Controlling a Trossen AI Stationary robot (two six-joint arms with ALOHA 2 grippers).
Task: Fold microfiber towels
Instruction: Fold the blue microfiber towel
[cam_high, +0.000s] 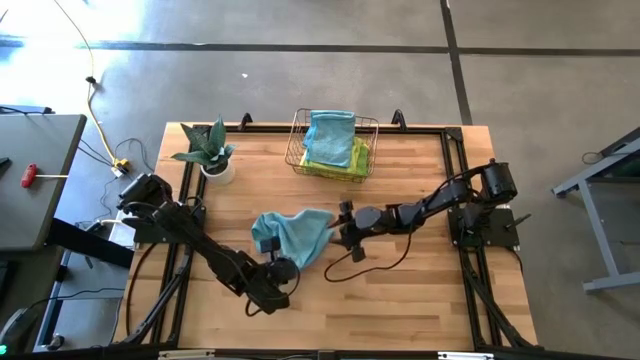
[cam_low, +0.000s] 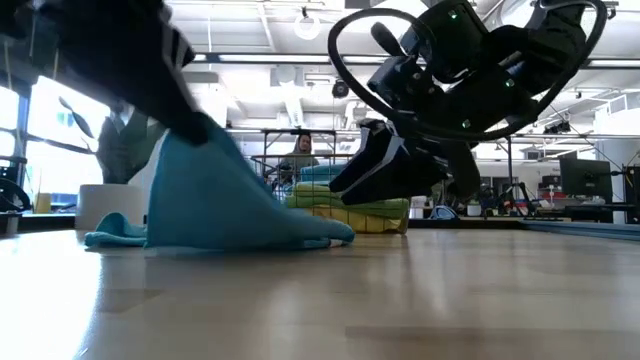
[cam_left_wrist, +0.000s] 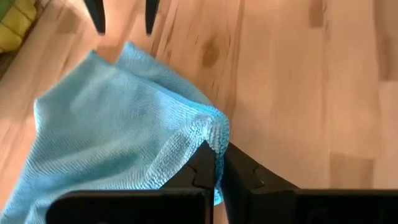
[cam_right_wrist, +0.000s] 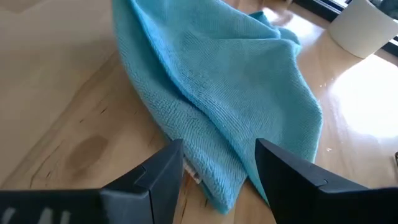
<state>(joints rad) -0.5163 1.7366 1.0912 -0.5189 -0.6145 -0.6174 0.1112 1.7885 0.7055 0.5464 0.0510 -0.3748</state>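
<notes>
A teal microfiber towel (cam_high: 290, 233) lies crumpled at the table's middle, with its near part raised. My left gripper (cam_left_wrist: 217, 168) is shut on it at the near side (cam_high: 288, 262). My right gripper (cam_right_wrist: 217, 165) comes from the right (cam_high: 338, 232) and is open. Its fingers stand on either side of the towel's right end (cam_right_wrist: 221, 186); whether they touch it I cannot tell. More folded towels, teal on top of green and yellow (cam_high: 332, 140), lie in the wire basket (cam_high: 372, 150) at the far edge. My left gripper pinches a bunched corner of the teal towel (cam_left_wrist: 214, 127) between its two fingers; one layer or several, I cannot tell. The fingers slant down from the near left. The held part is lifted, so the cloth slopes down like a tent (cam_low: 215, 190), with its lower edge (cam_low: 240, 240) on the table.
A potted plant (cam_high: 208, 152) in a white pot stands at the far left of the table. The basket sits at the far middle. Bare wood shows along the near edge (cam_high: 400, 300) and at the right. A person (cam_low: 302, 148) is in the room beyond the table.
</notes>
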